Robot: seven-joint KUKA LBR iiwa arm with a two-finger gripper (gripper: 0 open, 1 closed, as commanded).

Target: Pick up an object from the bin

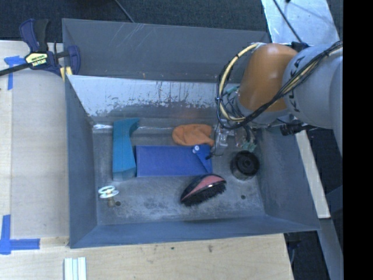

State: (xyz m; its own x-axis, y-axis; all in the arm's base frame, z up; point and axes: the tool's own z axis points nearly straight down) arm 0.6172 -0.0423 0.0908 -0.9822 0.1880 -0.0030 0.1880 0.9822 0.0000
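While beside orange lump (191, 135), hand (221, 144) low

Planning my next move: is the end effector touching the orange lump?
Cannot tell: the camera view has the end effector over the orange lump's right end, height unclear.

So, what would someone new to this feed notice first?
Probably the arm's orange cover looming over the right side of the bin, with the gripper down by the right end of the big dark blue pad in the middle. Next, the black and pink brush in front of the pad and the orange-brown lump behind it.
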